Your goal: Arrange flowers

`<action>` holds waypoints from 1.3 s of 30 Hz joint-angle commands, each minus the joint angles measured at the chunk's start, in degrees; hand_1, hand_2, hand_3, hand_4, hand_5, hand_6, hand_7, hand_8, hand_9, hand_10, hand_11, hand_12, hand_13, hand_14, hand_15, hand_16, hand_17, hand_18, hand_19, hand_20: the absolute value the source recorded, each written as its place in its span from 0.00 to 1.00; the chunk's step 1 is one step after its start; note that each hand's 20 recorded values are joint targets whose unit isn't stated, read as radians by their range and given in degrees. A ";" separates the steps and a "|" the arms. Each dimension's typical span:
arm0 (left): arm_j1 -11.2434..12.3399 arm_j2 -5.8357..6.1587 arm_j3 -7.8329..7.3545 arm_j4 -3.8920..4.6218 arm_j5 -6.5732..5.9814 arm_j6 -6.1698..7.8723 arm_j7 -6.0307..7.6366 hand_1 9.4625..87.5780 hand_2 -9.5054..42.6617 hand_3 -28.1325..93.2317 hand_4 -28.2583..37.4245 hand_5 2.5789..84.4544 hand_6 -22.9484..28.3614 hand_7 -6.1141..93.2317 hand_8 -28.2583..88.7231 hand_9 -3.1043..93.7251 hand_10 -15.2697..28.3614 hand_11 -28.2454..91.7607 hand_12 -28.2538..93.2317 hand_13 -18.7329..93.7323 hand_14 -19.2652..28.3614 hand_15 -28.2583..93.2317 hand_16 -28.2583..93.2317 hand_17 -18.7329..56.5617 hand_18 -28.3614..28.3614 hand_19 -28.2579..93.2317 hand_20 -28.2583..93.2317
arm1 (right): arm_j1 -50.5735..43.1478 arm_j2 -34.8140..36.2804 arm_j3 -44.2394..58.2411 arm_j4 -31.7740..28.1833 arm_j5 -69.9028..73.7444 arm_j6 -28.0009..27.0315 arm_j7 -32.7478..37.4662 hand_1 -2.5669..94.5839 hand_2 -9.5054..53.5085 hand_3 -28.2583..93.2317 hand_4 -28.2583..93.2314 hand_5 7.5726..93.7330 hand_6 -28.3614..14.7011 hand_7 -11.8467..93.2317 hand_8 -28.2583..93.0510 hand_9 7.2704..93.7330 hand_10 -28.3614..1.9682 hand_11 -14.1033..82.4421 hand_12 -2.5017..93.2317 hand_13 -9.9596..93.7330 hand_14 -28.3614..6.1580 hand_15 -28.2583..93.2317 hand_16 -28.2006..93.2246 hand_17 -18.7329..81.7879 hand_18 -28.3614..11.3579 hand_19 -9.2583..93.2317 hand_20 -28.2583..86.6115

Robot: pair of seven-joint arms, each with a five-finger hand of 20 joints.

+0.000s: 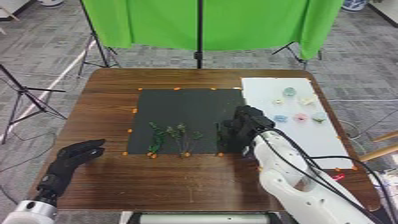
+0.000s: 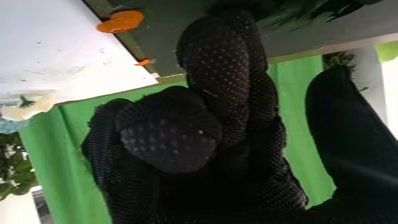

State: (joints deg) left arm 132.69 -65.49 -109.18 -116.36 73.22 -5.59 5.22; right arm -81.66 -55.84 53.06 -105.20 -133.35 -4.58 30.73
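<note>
Right hand: (image 1: 250, 120) over the right part of the dark mat, beside the white sheet; in the right wrist view, long fingers (image 2: 218, 65) reach out straight, another bends toward the palm, and the thumb stands apart.
Left hand: (image 1: 75, 154) above the near left of the worktop (image 1: 120, 102), fingers loosely extended, thumb apart from them.
Right stem: (image 1: 222, 134) green, on the mat just beside the right hand, its long axis near to far; partly hard to make out against the dark surface.
Middle sprigs: (image 1: 180, 134) on the near part of the mat, leafy tops far and spreading, thin stalks drawing together toward the near edge.
Left stem: (image 1: 156, 136) deeper green, left of the sprigs, also lying near to far.
Dark mat: (image 1: 187, 105) middle of the worktop, its right part covered by the right hand.
White sheet: (image 1: 266, 89) right side, its near part partly hidden by the right arm.
Far flower heads: pale green (image 1: 289, 92), with a small cream one (image 1: 278, 101) nearer left and a larger cream one (image 1: 307, 101) nearer right.
Nearer flower heads: blue (image 1: 281, 118), pink (image 1: 300, 117) and grey-blue (image 1: 319, 116), left to right.
Backdrop: green cloth (image 1: 160, 25) beyond the far edge.
</note>
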 commanded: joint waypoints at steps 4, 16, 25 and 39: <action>0.95 -0.87 0.90 0.78 0.32 -0.97 -0.32 0.24 0.03 0.78 0.20 0.58 0.52 0.20 0.20 0.52 0.68 0.40 0.36 0.49 0.79 0.39 0.26 0.32 0.73 0.27 0.39 | 0.17 -0.13 0.56 -0.79 1.64 1.38 -0.39 0.24 0.29 0.79 0.17 0.86 0.59 0.30 0.17 0.93 0.48 0.55 0.35 1.00 0.72 0.70 0.52 0.86 0.36 1.00 0.71; 1.04 -0.80 1.01 0.69 0.38 -0.76 -0.12 0.24 0.03 0.78 0.20 0.58 0.53 0.20 0.20 0.52 0.67 0.40 0.36 0.49 0.79 0.39 0.26 0.32 0.73 0.27 0.39 | 1.31 3.30 9.28 -1.38 -3.29 6.60 4.31 0.31 0.18 0.77 0.16 0.71 0.61 0.29 0.18 0.81 0.42 0.41 0.31 0.94 0.67 0.69 0.54 0.79 0.32 1.00 0.73; 1.13 -0.77 0.88 0.52 0.31 -0.97 -0.65 0.24 0.03 0.78 0.20 0.58 0.53 0.20 0.20 0.52 0.68 0.41 0.36 0.49 0.79 0.39 0.26 0.32 0.73 0.27 0.39 | 0.22 4.86 11.14 2.23 -3.80 1.13 7.29 0.32 0.13 0.76 0.16 0.68 0.61 0.27 0.18 0.80 0.40 0.39 0.31 0.93 0.65 0.70 0.53 0.78 0.31 1.00 0.73; 0.27 -0.15 0.94 0.99 0.26 -1.95 -0.77 0.24 0.03 0.78 0.20 0.58 0.53 0.20 0.20 0.52 0.68 0.41 0.36 0.49 0.79 0.39 0.26 0.32 0.73 0.27 0.39 | -2.21 4.81 10.25 6.58 -7.28 -1.36 8.16 0.39 0.01 0.77 0.16 0.67 0.65 0.27 0.17 0.81 0.44 0.41 0.31 0.94 0.70 0.70 0.53 0.78 0.32 1.00 0.72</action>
State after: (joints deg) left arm 132.61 -65.70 -108.95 -116.34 73.27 -5.91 5.54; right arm -81.92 -51.31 63.79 -99.96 -138.48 -5.46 37.84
